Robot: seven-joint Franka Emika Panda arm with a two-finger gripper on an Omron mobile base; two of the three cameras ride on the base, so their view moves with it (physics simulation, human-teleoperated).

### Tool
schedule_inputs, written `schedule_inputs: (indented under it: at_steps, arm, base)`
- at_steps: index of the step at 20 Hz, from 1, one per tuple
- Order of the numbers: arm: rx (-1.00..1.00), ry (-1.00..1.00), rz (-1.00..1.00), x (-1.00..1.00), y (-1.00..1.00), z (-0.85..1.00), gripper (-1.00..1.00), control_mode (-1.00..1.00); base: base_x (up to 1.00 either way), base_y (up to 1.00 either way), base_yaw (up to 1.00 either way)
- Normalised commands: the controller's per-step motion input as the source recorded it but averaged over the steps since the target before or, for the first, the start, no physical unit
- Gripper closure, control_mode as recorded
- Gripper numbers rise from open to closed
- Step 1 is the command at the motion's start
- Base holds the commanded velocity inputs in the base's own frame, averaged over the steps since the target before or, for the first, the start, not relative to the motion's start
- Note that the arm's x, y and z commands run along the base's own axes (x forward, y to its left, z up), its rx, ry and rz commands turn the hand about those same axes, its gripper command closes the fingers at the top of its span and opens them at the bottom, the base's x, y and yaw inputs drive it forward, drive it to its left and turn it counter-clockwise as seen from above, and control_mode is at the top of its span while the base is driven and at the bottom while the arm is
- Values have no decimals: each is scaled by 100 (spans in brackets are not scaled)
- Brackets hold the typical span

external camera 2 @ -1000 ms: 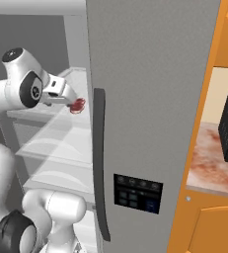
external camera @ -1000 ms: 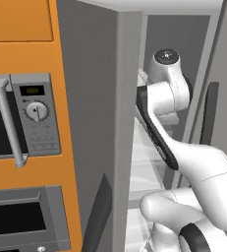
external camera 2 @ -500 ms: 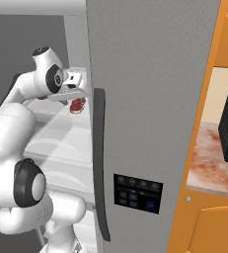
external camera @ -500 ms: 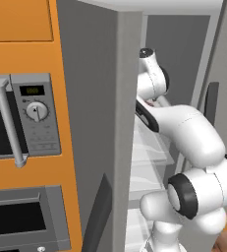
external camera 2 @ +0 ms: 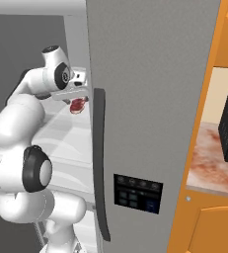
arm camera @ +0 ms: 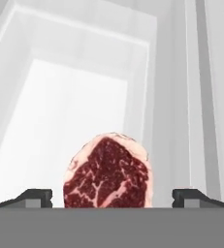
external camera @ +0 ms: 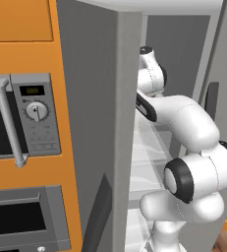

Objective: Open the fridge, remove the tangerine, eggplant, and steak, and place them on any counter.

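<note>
Though the tall grey two-door fridge [external camera 2: 150, 99] door hides most of the white arm's pincer [external camera 2: 81, 81] in the left base view, the flat dark-red marbled steak [arm camera: 107, 172] lies on a white translucent shelf [arm camera: 60, 121] between its spread-apart tips, lower edge cut off. Versus a second ago, the arm has folded closer and the hand sits nearer the door edge.

Dark red steak [arm camera: 107, 173] marbled white, grey fridge [external camera 2: 150, 99], orange cabinet [external camera: 16, 19]
</note>
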Motion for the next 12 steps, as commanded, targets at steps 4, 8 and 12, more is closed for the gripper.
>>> schedule_inputs:
  at_steps: [4,8,12]
  arm:
    - [6,0,2,-25,-17,-52,-100,-100]
    - [8,1,0,-14,-17,-64,-100,-100]
    - [5,10,0,0,-3,-87,-100,-100]
  base:
    - [0,0,0]
    - [0,0,0]
    - [0,0,0]
